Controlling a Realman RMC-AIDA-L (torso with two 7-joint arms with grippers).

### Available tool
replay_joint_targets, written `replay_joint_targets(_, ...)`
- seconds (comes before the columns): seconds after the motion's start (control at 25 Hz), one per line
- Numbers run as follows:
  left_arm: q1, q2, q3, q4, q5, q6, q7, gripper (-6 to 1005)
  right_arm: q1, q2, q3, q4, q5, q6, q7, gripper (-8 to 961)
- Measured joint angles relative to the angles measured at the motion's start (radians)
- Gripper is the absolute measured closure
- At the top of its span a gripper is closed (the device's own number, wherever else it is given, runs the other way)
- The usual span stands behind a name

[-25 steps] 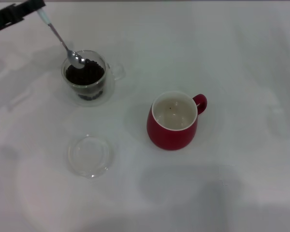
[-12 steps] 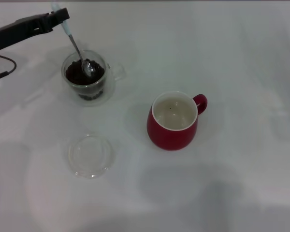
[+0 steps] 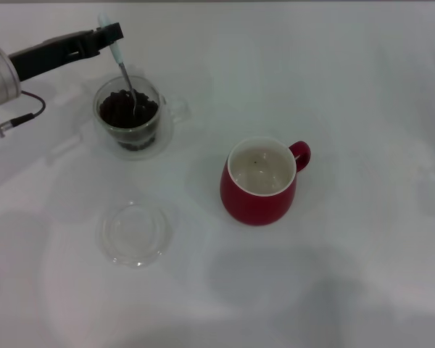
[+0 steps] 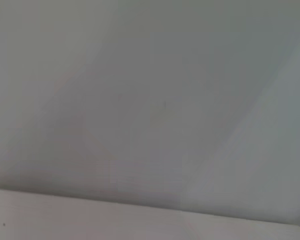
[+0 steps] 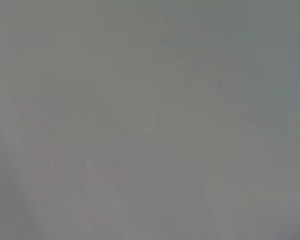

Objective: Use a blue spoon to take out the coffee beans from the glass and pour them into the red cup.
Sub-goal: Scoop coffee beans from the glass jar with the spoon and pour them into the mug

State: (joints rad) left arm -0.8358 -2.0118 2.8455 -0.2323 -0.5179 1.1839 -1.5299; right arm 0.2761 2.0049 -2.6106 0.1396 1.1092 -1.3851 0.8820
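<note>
The left gripper (image 3: 110,33) is carried further right across the three head views, from the far left edge to a spot above the back rim of the glass (image 3: 133,116). More of its arm is brought into view, with a green-lit joint. The spoon (image 3: 125,76) is swung from a slant to nearly upright, and its bowl is sunk from the rim into the beans (image 3: 127,114).

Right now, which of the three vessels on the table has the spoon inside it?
The glass full of coffee beans; the blue spoon stands in it, held by the left end effector. The red cup and flat dish have none.
</note>
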Motion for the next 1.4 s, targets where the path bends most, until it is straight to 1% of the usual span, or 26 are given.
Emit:
replay_joint_targets(0.16,0.005,-0.002,0.0,0.006,-0.001,-0.011,-0.041,864,-0.001,0.0,0.0,0.0,0.0,0.0,0.0,81)
replay_joint_targets(0.4,0.013,-0.002,0.0,0.007,-0.001,0.001,-0.167,864,-0.002,0.0,0.0,0.0,0.0,0.0,0.0,82)
replay_joint_targets(0.8,0.031,0.002,0.0,0.007,-0.014,0.021,-0.227,865,-0.003,0.0,0.0,0.0,0.0,0.0,0.0,82)
replay_joint_targets(1.4,0.11,0.011,0.0,0.007,-0.131,0.091,-0.269,866,0.006,-0.002,0.0,0.0,0.0,0.0,0.0,82)
